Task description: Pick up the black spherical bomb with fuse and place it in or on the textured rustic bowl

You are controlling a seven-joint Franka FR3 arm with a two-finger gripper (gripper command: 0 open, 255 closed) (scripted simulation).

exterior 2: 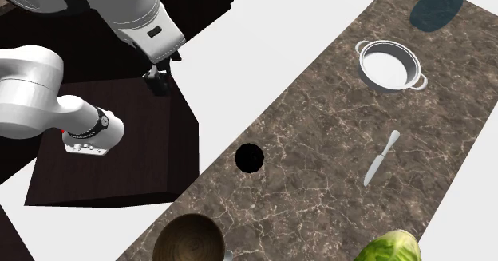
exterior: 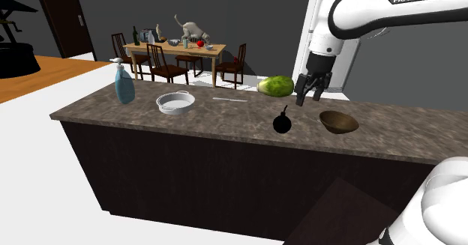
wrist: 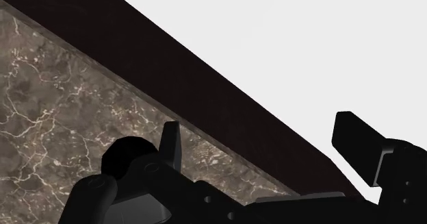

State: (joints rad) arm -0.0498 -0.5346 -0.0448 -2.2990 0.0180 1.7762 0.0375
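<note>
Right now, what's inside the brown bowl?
Nothing shows inside the bowl: just its bare brown interior. Its near rim covers a sliver of the inside. The black bomb sits apart on the counter.

- Bomb (exterior: pixel 282 122) sat on counter (exterior: pixel 225 123), near bowl (exterior: pixel 338 121), on the shoulder view's left of it.
- Melon (exterior: pixel 276 86) lay behind bomb.
- Knife (exterior: pixel 229 99), pot (exterior: pixel 175 102), then bottle (exterior: pixel 124 82) ran further left.

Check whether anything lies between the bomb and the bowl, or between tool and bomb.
Nothing visible does. Bare countertop separates the black bomb from the brown bowl; the open tool hangs higher up, only air between it and the bomb. The green melon sits farther back, off both paths.
</note>
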